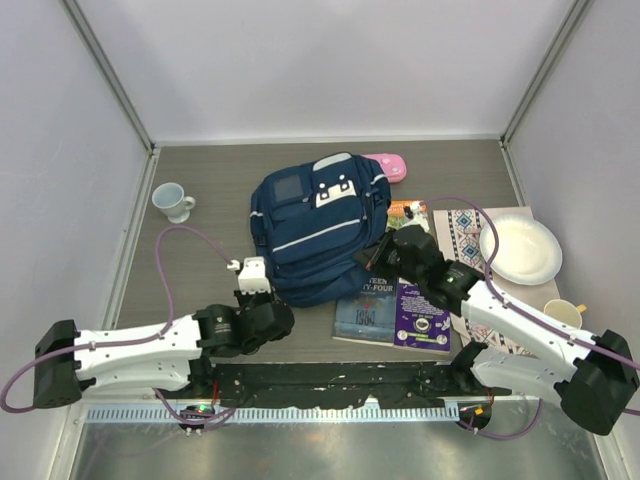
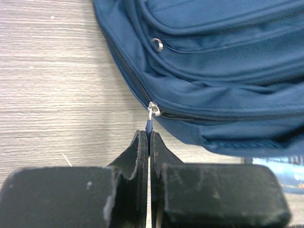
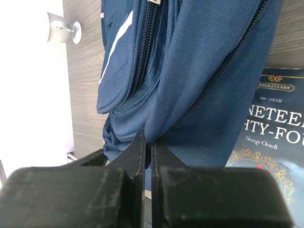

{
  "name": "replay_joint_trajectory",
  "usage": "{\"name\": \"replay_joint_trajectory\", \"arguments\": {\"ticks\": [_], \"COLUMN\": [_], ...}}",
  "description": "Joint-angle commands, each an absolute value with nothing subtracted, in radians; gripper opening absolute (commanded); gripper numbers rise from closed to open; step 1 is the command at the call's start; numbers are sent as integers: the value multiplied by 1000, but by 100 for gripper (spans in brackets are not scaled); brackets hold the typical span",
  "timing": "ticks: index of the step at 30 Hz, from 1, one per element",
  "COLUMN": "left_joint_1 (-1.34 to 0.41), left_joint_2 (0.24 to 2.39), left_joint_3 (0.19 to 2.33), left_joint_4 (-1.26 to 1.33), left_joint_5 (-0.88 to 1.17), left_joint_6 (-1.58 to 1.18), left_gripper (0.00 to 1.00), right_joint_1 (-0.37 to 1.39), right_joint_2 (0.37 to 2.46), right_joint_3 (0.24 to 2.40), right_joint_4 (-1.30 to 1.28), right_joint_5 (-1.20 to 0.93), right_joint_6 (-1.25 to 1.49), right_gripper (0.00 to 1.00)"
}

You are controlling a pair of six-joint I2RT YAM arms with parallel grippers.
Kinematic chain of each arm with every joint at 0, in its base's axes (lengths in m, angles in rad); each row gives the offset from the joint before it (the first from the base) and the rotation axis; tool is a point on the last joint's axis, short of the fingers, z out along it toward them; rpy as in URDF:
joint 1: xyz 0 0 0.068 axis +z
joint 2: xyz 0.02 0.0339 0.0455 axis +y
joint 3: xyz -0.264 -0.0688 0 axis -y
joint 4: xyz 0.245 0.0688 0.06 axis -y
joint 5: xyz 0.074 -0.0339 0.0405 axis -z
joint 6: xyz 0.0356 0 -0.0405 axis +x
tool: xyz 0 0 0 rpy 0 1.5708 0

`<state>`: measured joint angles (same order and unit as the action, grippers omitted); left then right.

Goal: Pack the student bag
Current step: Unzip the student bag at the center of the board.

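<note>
The student bag (image 1: pixel 315 225), navy blue with white stripe trim, lies in the middle of the table, zipped. My left gripper (image 1: pixel 256 283) is at its near left corner, shut on the blue zipper pull (image 2: pixel 149 127) that hangs from the silver slider (image 2: pixel 154 110). My right gripper (image 1: pixel 385 250) is at the bag's right edge, shut on a fold of the bag's fabric (image 3: pixel 190 95) and lifting it. Beside it lies a dark blue book (image 1: pixel 368 305), which also shows in the right wrist view (image 3: pixel 273 128).
A purple book (image 1: pixel 423 318) lies beside the blue one. A pink case (image 1: pixel 388 166) sits behind the bag. A pale mug (image 1: pixel 172 201) stands at the left. A patterned mat (image 1: pixel 470 245) with a white plate (image 1: pixel 520 250) and a cup (image 1: pixel 564 314) is at the right.
</note>
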<state>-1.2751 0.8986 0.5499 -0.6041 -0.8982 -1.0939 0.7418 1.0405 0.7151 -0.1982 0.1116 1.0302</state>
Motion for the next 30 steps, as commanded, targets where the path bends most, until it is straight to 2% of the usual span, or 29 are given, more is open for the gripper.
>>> {"name": "replay_joint_trajectory", "arguments": {"ticks": [1,3,9,15,16,17,18,19,21,24,30], "left_joint_1": [-1182,-1137,-852,-762,-764,-762,-764,-762,-764,-762,-764], "left_joint_2": [960,945,789,785,785,775,767,761,740,735,791], "left_joint_3": [578,560,442,417,419,416,407,400,388,379,383], "left_joint_4": [-698,-643,-349,-252,-239,-221,-189,-175,-149,-135,-74], "left_joint_5": [-980,-941,-714,-568,-502,-461,-430,-367,-331,-299,-239], "left_joint_6": [-1063,-982,-761,-638,-624,-621,-626,-630,-646,-661,-667], "left_gripper": [0,0,0,0,0,0,0,0,0,0,0], "right_joint_1": [686,680,669,658,658,658,658,658,657,657,670], "right_joint_2": [957,948,933,934,937,942,945,953,953,905,825], "right_joint_3": [773,775,772,776,775,775,767,762,747,694,559], "right_joint_4": [-135,-141,-153,-144,-143,-144,-144,-144,-167,-192,-52], "right_joint_5": [258,253,216,161,150,134,120,106,94,86,-78], "right_joint_6": [980,976,968,956,950,951,954,959,979,1028,1233], "right_gripper": [1,1,1,1,5,16,30,53,73,81,81]}}
